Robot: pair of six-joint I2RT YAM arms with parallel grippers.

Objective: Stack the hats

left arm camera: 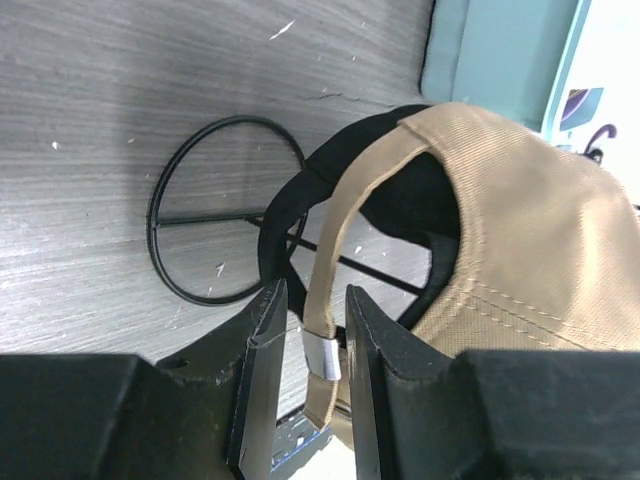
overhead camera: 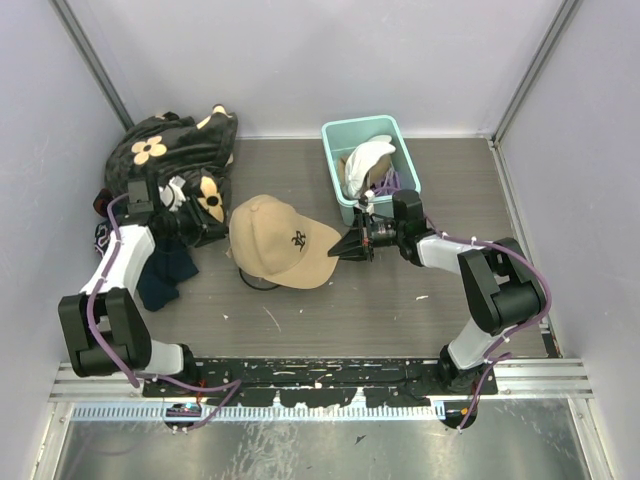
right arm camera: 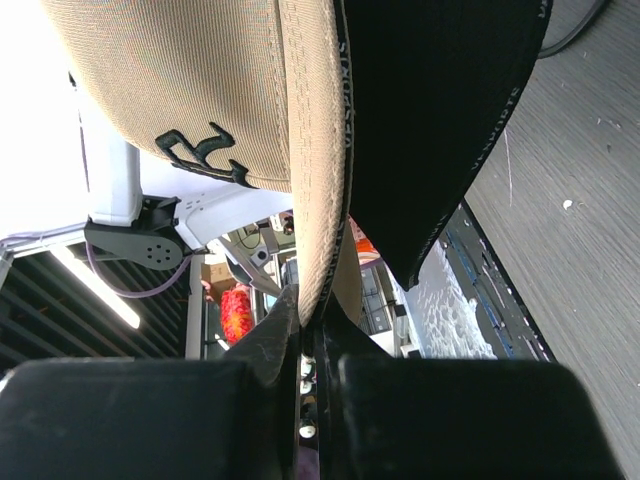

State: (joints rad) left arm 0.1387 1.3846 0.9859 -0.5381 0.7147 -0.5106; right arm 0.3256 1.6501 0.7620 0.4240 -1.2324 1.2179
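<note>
Hats: tan cap (overhead camera: 275, 238) brim (overhead camera: 318, 262) points toward your right arm.
Your right gripper (right arm camera: 310, 300) pinches it; left gripper (left arm camera: 312, 300) fingers straddle the back strap (left arm camera: 322, 250), spread.

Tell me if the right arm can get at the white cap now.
Probably not yet: the right tool is shut on the brim of the tan cap. The white cap lies uncovered in the bin beside it, so reach looks fine.

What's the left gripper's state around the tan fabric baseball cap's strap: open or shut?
Open: the left gripper leaves a visible gap beside the strap of the tan fabric baseball cap.
</note>
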